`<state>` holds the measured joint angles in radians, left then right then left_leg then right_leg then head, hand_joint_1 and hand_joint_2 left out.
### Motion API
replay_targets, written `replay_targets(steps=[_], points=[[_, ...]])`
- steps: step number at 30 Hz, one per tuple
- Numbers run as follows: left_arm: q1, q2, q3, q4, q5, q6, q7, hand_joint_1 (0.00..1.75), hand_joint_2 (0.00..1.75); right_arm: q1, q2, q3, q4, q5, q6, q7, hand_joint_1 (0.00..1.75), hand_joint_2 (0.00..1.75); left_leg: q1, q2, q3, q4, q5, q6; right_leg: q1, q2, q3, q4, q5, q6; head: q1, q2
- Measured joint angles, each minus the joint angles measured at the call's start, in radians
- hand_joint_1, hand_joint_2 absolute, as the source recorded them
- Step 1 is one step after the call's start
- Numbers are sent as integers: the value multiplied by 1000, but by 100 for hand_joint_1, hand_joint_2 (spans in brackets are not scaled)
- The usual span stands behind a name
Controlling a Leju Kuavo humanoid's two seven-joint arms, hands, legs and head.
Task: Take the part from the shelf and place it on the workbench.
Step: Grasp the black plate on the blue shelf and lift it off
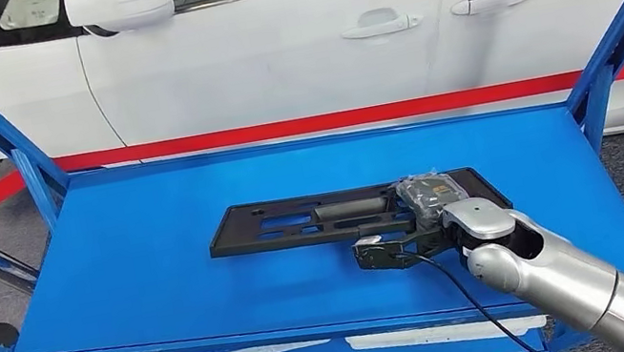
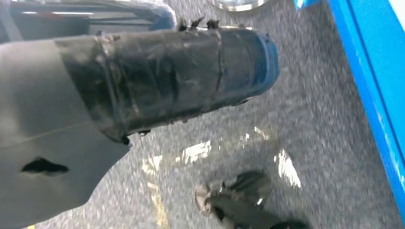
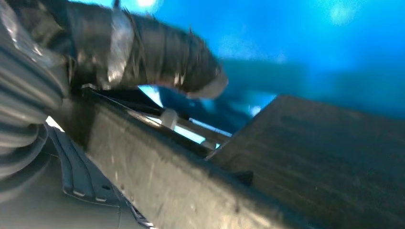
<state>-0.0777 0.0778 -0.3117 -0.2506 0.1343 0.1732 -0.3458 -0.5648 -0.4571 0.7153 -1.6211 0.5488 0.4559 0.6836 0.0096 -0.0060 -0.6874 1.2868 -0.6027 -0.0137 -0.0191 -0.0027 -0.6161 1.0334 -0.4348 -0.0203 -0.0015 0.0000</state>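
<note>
One black part [image 1: 315,217] on blue shelf [image 1: 160,270], right hand [image 1: 429,199] gripping it

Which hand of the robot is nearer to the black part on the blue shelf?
The right. The right hand is at the right end of the black part, over its edge. The left hand hangs low beside the blue shelf, above the grey floor, away from the part.

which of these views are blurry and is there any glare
Head view: sharp, evenly lit, the black part crisp under the right hand. Left wrist view: slightly motion-smeared, bright glare patches on the floor. Right wrist view: heavily blurred, light spots on the blue shelf.
</note>
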Motion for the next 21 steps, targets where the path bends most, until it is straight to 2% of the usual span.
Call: replay_targets(steps=[1,3,5,7,9,10,11,13,14,15,16,18,19,21], points=[[2,0,0,0,4,-11,-8,0,87,-2,-2,2,-1,2,-6,0,175,175,2,0,1,-22,25,0,-1,1,4,0,-2,1,0,0],[4,1,0,0,14,-39,-31,0,175,-6,-5,6,-4,9,-16,0,175,175,5,0,45,-147,105,1,-2,2,12,1,-7,6,0,0],[2,4,0,0,25,-70,-63,0,175,-8,-8,9,-5,18,-28,0,175,175,1,0,81,-245,131,8,-1,3,14,3,-10,16,0,0],[4,5,0,-1,31,-88,-88,0,175,-7,-12,11,-7,26,-39,0,175,175,-4,0,87,-260,128,20,1,5,11,3,-12,29,0,0],[5,6,0,-1,35,-100,-99,0,175,-6,-15,12,-11,39,-56,-3,175,175,-2,1,93,-266,149,35,0,7,9,9,-19,42,0,0],[4,7,0,-1,36,-103,-104,0,175,-4,-16,12,-14,49,-69,-7,175,175,0,2,95,-270,153,41,0,6,0,29,-33,45,1,0],[2,7,0,-1,37,-102,-109,0,175,-1,-18,12,-19,61,-89,-13,175,175,1,3,96,-274,157,47,0,6,-18,68,-58,47,2,0],[-1,7,0,-1,39,-85,-121,0,175,9,-18,11,-30,90,-147,-35,175,175,-2,3,95,-274,157,54,1,6,-76,192,-120,48,3,0],[0,7,0,-1,39,-68,-123,0,175,15,-18,9,-37,102,-180,-47,175,175,-3,3,94,-272,156,56,1,6,-103,248,-139,48,3,0],[0,6,0,-1,36,-47,-122,0,175,22,-17,6,-46,108,-212,-59,175,175,-4,2,94,-270,154,57,0,6,-118,277,-140,49,3,0],[0,6,0,-1,33,-23,-116,0,175,28,-15,2,-58,109,-242,-70,175,175,-4,2,94,-267,151,57,0,6,-116,269,-122,49,3,0],[0,4,0,-1,30,22,-99,0,175,34,-10,-9,-82,99,-288,-87,175,175,-4,1,94,-255,142,54,-2,5,-70,164,-57,47,3,0],[-1,4,0,-1,30,40,-91,0,175,35,-6,-16,-94,91,-308,-94,175,175,-6,0,91,-247,136,49,-2,5,-42,105,-36,46,3,0],[-3,3,0,-1,33,65,-75,0,175,43,7,-33,-131,68,-355,-108,175,175,-9,-1,83,-235,129,40,0,5,-14,44,-26,40,2,0]])
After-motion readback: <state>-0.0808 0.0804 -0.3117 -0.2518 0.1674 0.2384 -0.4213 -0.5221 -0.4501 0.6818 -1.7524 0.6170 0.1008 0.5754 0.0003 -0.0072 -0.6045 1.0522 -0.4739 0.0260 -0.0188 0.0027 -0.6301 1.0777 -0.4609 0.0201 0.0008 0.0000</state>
